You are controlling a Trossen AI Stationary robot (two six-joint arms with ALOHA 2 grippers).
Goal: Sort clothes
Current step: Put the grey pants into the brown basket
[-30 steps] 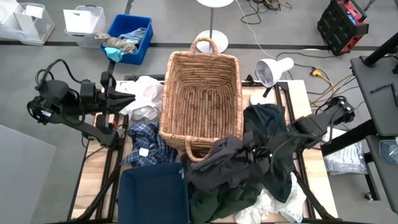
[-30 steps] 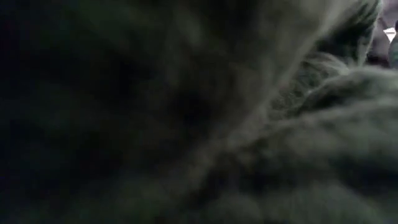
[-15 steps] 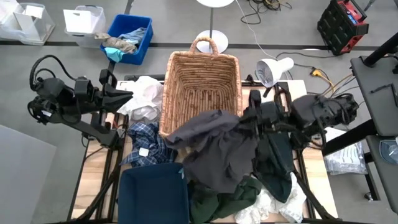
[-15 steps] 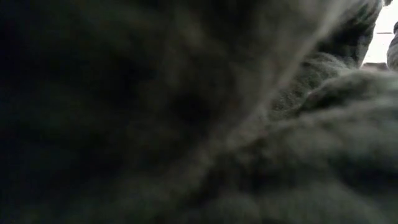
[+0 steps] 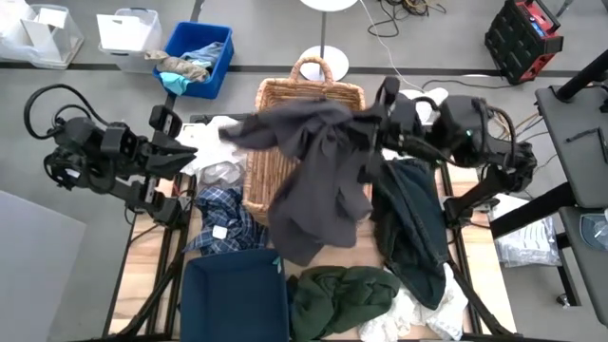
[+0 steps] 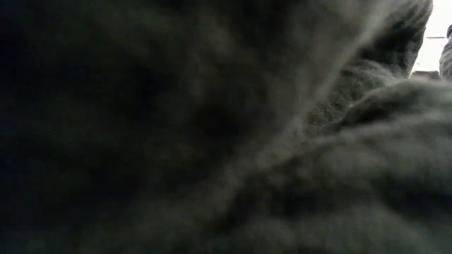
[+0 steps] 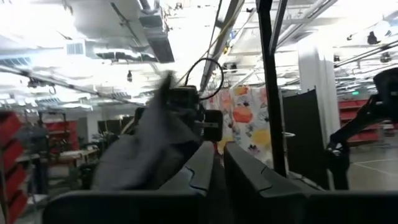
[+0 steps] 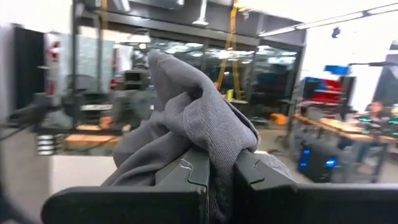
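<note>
**Charcoal garment carried over the basket**

Right tool (image 5: 380,119), at the desk's 1 o'clock, is clamped on the charcoal garment (image 5: 318,171), draped above the wicker basket (image 5: 309,95), presumably for dropping in. Left tool (image 5: 195,152), at 10 o'clock, waits with fingers nearly together, empty.

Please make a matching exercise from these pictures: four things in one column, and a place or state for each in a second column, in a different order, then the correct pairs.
Things:
1. charcoal garment
2. plaid shirt
3. dark green garment
4. wicker basket

Places or states:
A. lies crumpled at the near edge of the table
B. stands in the middle, partly covered by hanging cloth
C. held up in the right gripper, draping over the basket
D. lies flat to the left of the basket, a white tag showing

Pairs: 1-C, 2-D, 3-A, 4-B
</note>
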